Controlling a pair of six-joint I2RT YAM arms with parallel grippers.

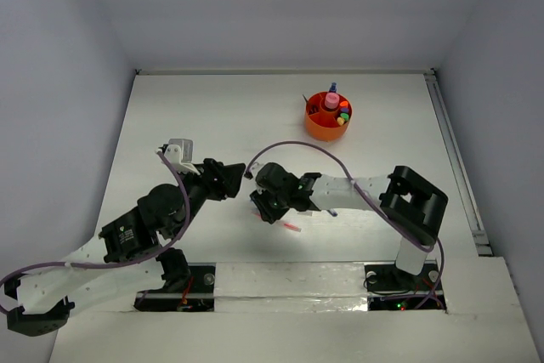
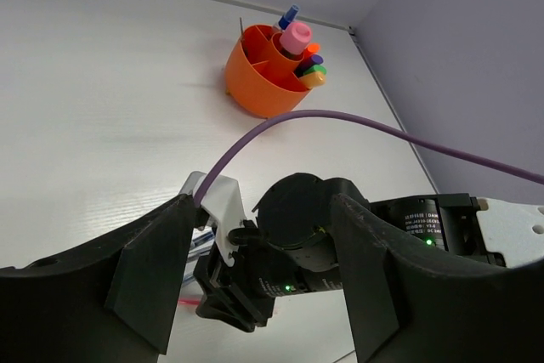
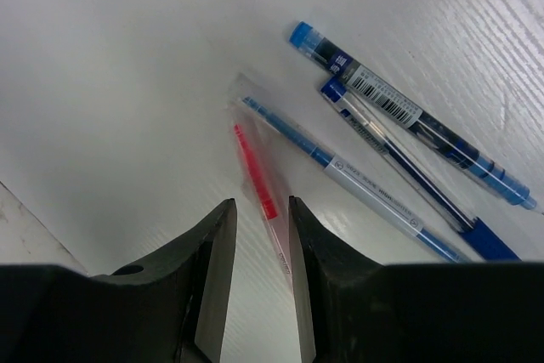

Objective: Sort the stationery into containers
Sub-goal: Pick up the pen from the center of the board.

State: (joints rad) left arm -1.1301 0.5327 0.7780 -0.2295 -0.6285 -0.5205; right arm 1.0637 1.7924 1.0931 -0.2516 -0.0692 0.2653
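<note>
Right pincer (image 3: 259, 210) is set narrow and held low over the counter (image 3: 127, 82), one finger on each side of the red pen (image 3: 255, 172). A sliver of counter is seen between the pen and each finger, so nothing is gripped. The pen is run from between the fingers straight ahead of the pincer. Three blue pens (image 3: 408, 121) are laid just beside it, ahead of the pincer and off to one side, roughly parallel. Two of them are touching or nearly so.

Left pincer (image 2: 259, 269) is held wide, with nothing between its fingers. It is raised off the counter, and the right arm's wrist is seen directly ahead of it.

The orange tub (image 2: 255, 91) is placed far ahead of the left pincer, well apart from both pincers. A pink tube (image 2: 296, 38), a blue-capped bottle (image 2: 289, 16) and highlighters (image 2: 312, 67) are stood upright in its compartments. Which compartment holds which cannot be told.
</note>
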